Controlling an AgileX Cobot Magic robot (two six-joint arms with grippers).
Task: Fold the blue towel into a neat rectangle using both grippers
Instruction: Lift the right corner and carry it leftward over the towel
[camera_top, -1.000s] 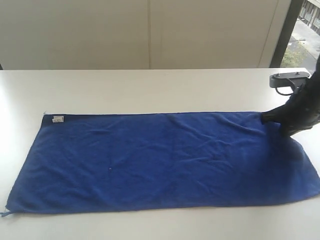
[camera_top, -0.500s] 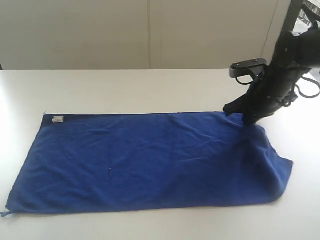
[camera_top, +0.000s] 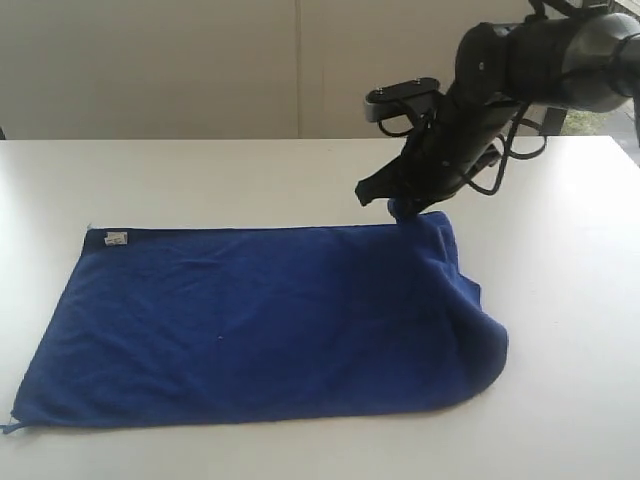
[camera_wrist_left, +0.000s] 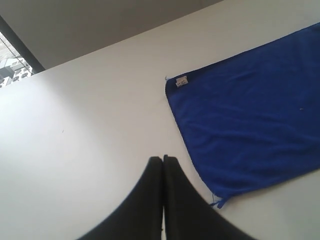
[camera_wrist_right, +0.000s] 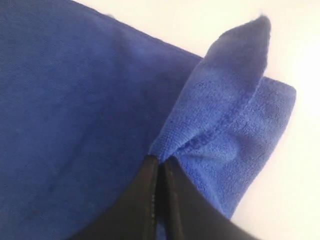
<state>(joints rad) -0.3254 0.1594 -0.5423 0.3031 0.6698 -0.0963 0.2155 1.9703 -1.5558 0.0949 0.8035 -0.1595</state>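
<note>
The blue towel (camera_top: 260, 320) lies spread on the white table, its white label (camera_top: 116, 238) at the far left corner and a small loop (camera_top: 8, 428) at the near left corner. My right gripper (camera_top: 403, 205) is shut on the towel's far right corner, held a little above the table, and the right end curls over in a rounded fold (camera_top: 480, 345). In the right wrist view the pinched hem (camera_wrist_right: 210, 132) bunches at the right gripper (camera_wrist_right: 160, 162). My left gripper (camera_wrist_left: 163, 159) is shut and empty over bare table beside the towel's left end (camera_wrist_left: 250, 125); it does not show in the exterior view.
The white table (camera_top: 250, 180) runs wide behind and to the left of the towel. A pale wall stands at the back, with a window strip (camera_top: 580, 122) at the far right. The right arm (camera_top: 540, 60) reaches in from the upper right.
The right gripper has risen and carried the towel's far right corner leftward over the cloth, so the right end has peeled off the table and rolled inward. The left end has stayed put.
</note>
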